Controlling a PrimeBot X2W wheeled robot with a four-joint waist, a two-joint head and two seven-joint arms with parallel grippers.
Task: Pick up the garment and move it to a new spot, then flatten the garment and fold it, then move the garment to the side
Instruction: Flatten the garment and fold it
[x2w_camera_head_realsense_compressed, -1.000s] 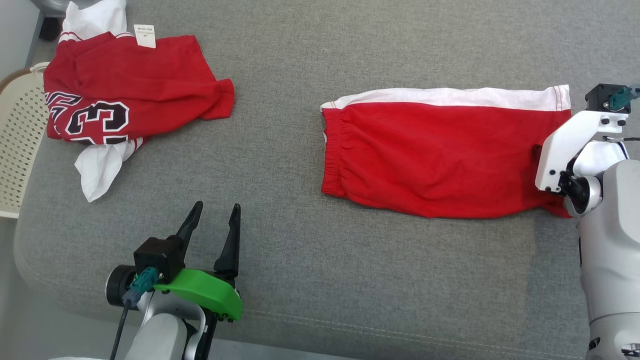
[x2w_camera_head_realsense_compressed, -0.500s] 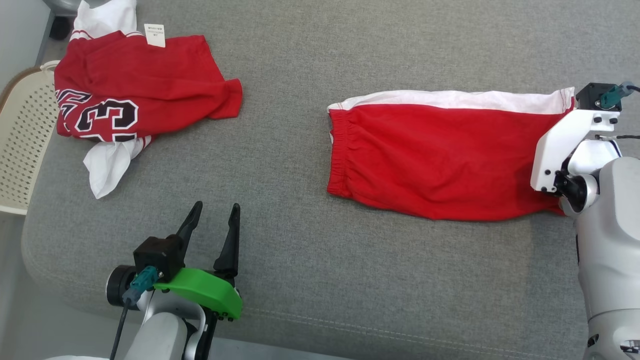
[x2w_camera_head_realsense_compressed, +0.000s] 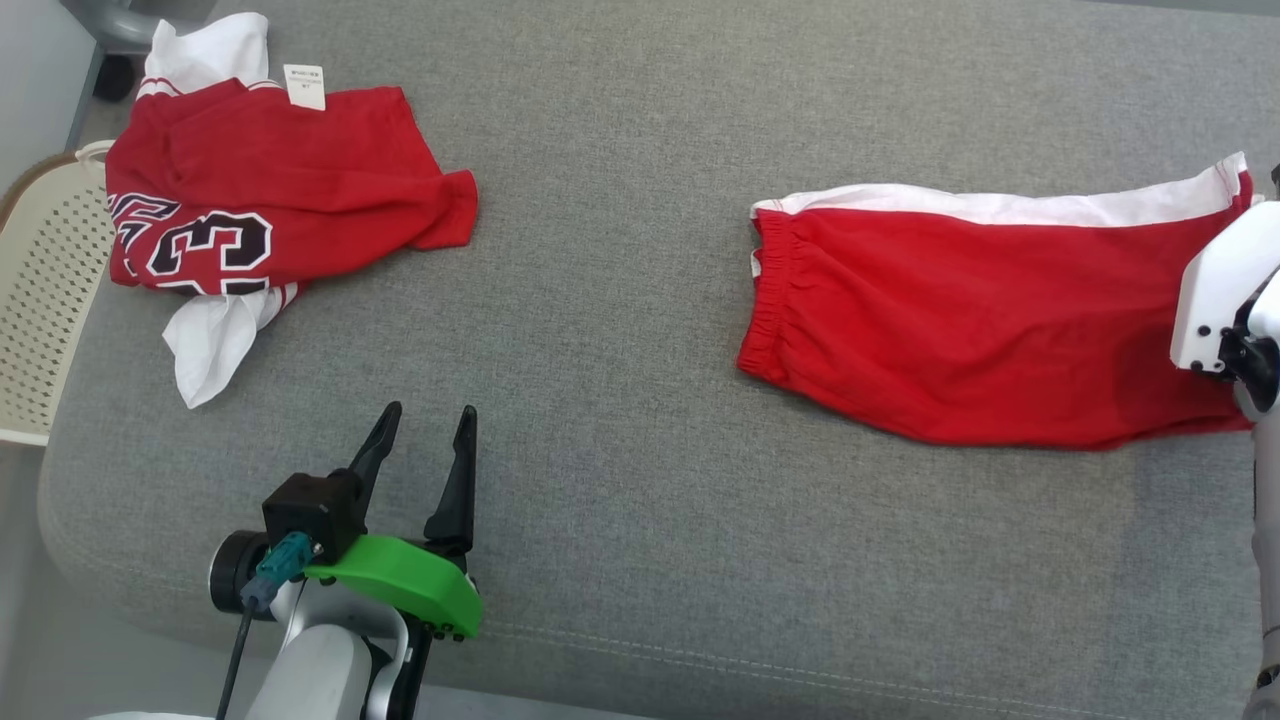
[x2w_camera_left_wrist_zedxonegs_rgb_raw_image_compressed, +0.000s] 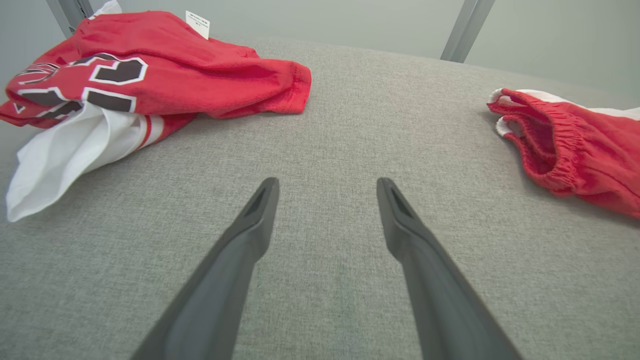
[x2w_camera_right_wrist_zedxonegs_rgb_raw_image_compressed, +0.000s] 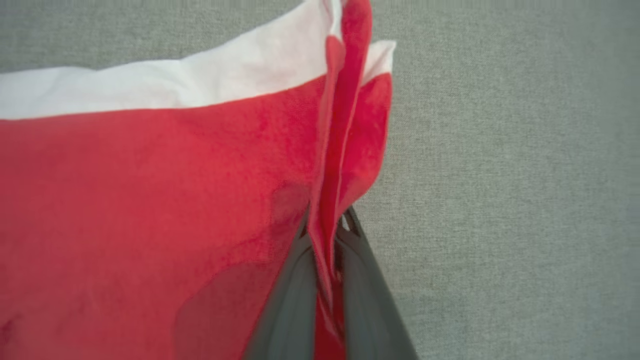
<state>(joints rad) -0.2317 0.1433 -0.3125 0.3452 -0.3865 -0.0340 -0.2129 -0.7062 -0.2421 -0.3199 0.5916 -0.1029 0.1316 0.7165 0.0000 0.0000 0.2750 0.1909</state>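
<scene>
The garment (x2w_camera_head_realsense_compressed: 960, 330) is a pair of red shorts with a white side stripe, lying folded lengthwise at the right of the grey cushion (x2w_camera_head_realsense_compressed: 600, 300). Its elastic waistband faces left and shows in the left wrist view (x2w_camera_left_wrist_zedxonegs_rgb_raw_image_compressed: 560, 145). My right gripper (x2w_camera_right_wrist_zedxonegs_rgb_raw_image_compressed: 325, 225) is shut on the shorts' right hem, with a raised fold of red cloth (x2w_camera_right_wrist_zedxonegs_rgb_raw_image_compressed: 345, 125) pinched between the fingers. In the head view, the right arm's white wrist housing (x2w_camera_head_realsense_compressed: 1215, 300) covers that edge. My left gripper (x2w_camera_head_realsense_compressed: 430, 412) hovers open and empty over bare cushion at the lower left, fingers (x2w_camera_left_wrist_zedxonegs_rgb_raw_image_compressed: 260, 210) spread.
A crumpled red jersey (x2w_camera_head_realsense_compressed: 260, 190) with white parts, a black number and a tag lies at the far left, also in the left wrist view (x2w_camera_left_wrist_zedxonegs_rgb_raw_image_compressed: 150, 65). A cream perforated basket (x2w_camera_head_realsense_compressed: 40, 300) stands off the cushion's left edge. The cushion's front seam runs near the bottom.
My right gripper has shut on the shorts' right hem and pulled the garment to the right across the cushion. The left arm has stayed put. The head view shifted slightly.
</scene>
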